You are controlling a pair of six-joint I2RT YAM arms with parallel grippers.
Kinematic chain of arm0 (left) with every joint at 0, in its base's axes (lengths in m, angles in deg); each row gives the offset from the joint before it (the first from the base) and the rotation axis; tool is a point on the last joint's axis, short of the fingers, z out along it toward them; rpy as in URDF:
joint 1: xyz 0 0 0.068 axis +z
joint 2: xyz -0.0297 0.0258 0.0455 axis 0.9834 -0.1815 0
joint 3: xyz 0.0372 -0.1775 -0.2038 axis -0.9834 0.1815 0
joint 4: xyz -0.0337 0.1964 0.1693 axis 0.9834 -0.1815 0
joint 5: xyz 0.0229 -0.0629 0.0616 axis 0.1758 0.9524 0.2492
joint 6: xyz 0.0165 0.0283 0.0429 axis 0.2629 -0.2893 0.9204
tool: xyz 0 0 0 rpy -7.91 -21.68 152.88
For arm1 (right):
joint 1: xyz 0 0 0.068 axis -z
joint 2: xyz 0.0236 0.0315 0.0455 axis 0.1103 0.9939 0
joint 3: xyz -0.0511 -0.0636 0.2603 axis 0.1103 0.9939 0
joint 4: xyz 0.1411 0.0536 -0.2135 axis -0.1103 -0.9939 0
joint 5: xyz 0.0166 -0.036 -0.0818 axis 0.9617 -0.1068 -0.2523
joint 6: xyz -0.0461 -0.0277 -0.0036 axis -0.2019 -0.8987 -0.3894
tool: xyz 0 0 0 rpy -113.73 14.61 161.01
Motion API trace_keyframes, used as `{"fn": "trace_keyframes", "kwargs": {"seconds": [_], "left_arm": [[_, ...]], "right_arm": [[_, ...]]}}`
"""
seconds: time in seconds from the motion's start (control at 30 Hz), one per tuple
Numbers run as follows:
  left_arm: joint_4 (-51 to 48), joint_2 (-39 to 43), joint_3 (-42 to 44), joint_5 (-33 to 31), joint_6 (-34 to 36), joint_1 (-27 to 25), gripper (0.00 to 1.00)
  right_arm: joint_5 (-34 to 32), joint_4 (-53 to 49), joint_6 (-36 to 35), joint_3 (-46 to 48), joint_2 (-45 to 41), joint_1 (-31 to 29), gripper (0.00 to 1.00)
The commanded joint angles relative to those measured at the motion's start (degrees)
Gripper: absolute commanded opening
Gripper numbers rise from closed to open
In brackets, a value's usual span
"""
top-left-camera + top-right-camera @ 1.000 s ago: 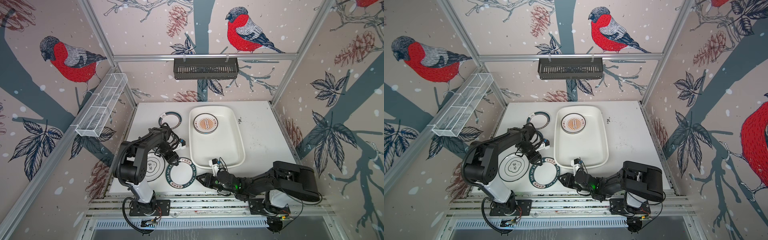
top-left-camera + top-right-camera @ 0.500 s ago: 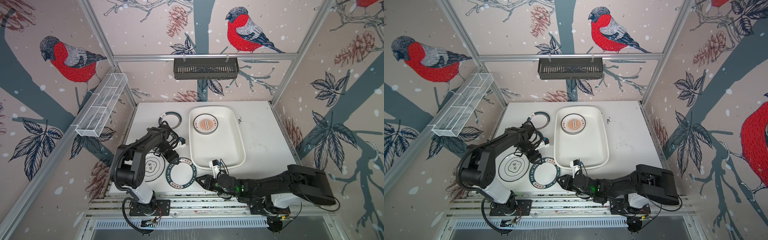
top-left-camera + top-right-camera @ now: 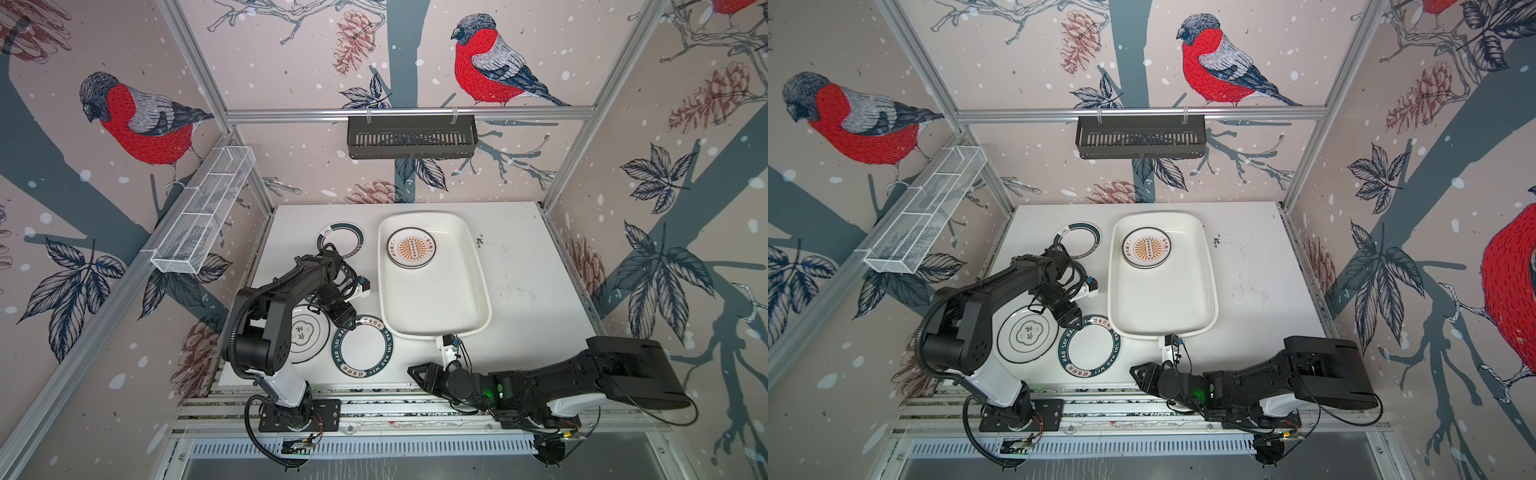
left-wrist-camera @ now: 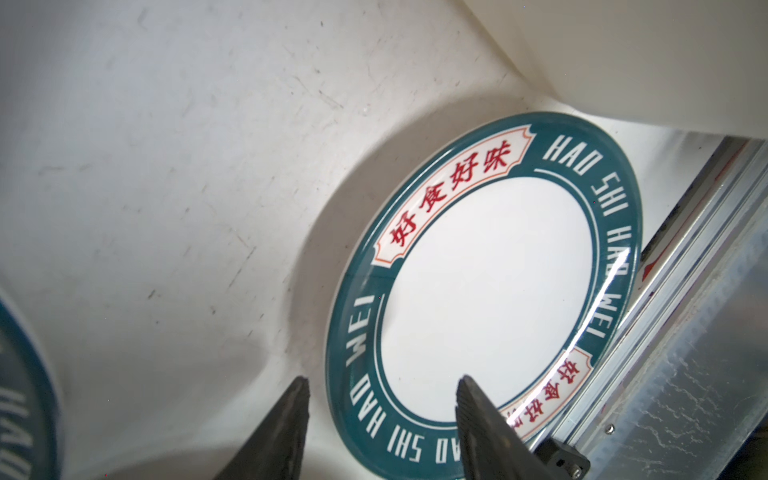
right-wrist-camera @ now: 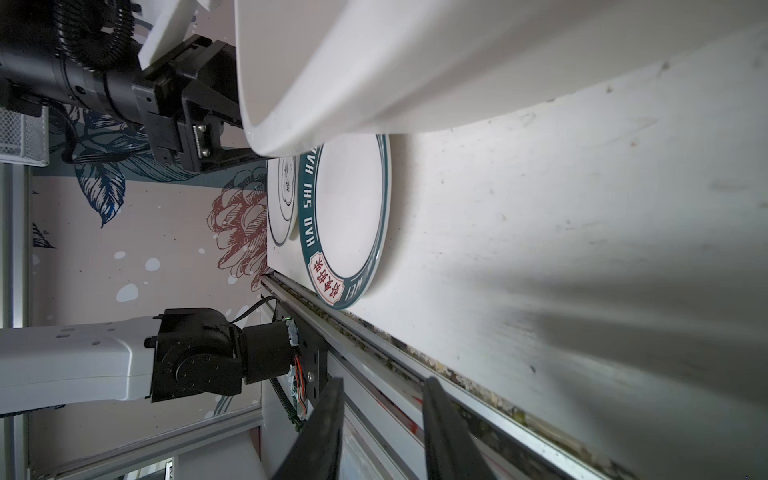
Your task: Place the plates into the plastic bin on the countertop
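White plastic bin point(image 3: 432, 299): big shallow rounded-rectangle tub with a rolled rim, sitting flat on the speckled white countertop point(image 3: 519, 270), a bit right of centre in both top views.
Inside the bin: one small round white plate with an orange sunburst centre point(image 3: 410, 248), lying flat at the far end.
Front edge: small round white plate with a dark green lettered rim point(image 3: 362, 348), flat on the countertop just beside the bin's near-left corner and close to the front aluminium rail point(image 5: 365, 336). Not in the bin.
Left of that: small round white plate with a thin black rim and clover emblem point(image 3: 1027, 332), on the countertop right next to the lettered one. The left arm covers part of it.
Back left: second green-rimmed white plate point(image 3: 341, 239), on the countertop left of the bin's far end, with its near edge tucked under the left arm.
Left gripper point(image 4: 382, 415): jaws fairly wide, tips down at the front lettered plate's far-left edge. The wrist view has one finger over bare countertop and the other over the plate, with the green rim in the gap. Not clamped, and I can't tell if the tips touch anything.
Right gripper point(image 5: 382, 415): low over the front rail, to the right of the lettered plate and apart from it. Fingers are a narrow gap apart, with nothing between them.
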Motion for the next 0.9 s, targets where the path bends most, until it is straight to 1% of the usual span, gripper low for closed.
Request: {"fn": "trace_keyframes", "kwargs": {"seconds": [0.0, 0.3, 0.53, 0.57, 0.67, 0.87], "left_arm": [[-2.4, -1.0, -0.5, -0.6, 2.3, 0.1, 0.58], [-2.6, -2.0, -0.6, -0.2, 3.1, 0.1, 0.51], [-1.4, -3.3, 0.2, -0.5, 3.9, 0.2, 0.51], [-1.4, -3.4, 0.2, -0.4, 4.1, 0.4, 0.5], [-1.6, -4.1, -0.1, 0.0, 4.4, 0.6, 0.44], [-1.8, -4.4, -0.7, 0.6, 4.6, 1.2, 0.43]], "right_arm": [[-3.3, 3.1, 1.4, -0.5, 1.3, -0.3, 0.34], [-1.8, 10.0, 1.6, -1.2, 7.1, 0.0, 0.34], [-1.5, 10.9, 0.9, -1.7, 8.1, 0.1, 0.33], [-1.2, 11.1, 0.8, -1.9, 8.2, 0.3, 0.33], [-0.4, 12.3, 0.8, -2.1, 9.5, 0.8, 0.33], [0.7, 14.2, 1.1, -3.1, 12.6, 1.6, 0.32]]}}
